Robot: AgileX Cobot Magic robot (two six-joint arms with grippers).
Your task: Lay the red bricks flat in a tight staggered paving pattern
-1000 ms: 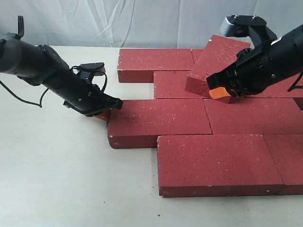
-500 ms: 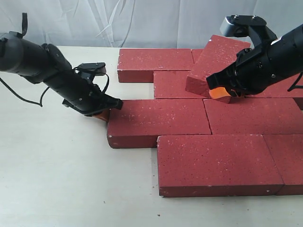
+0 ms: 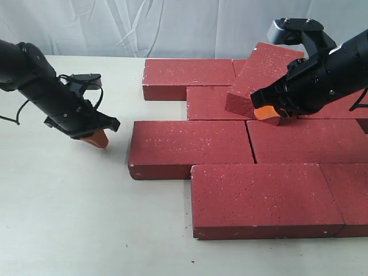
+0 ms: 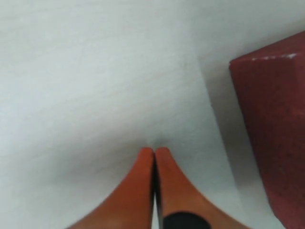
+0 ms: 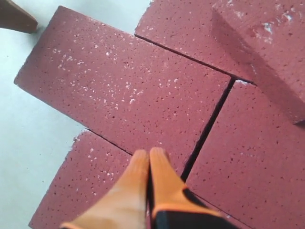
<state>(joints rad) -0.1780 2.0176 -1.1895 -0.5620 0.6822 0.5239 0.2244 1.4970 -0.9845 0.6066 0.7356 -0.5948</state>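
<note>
Now the left gripper, closed empty like the right gripper, has quit the middle-row brick; the tilted brick needs flattening.

Pretty clearly a robotics lab bench, if you ask me. The red bricks sit on a plain off-white tabletop, and a creased white cloth backdrop hangs right behind it. Two black robot arms reach in over the table. The left arm has loose black cabling on it, and the right arm carries a grey camera housing near its wrist. The left gripper and right gripper both have bright orange fingertips. Lighting is flat and even across the whole table.
</note>
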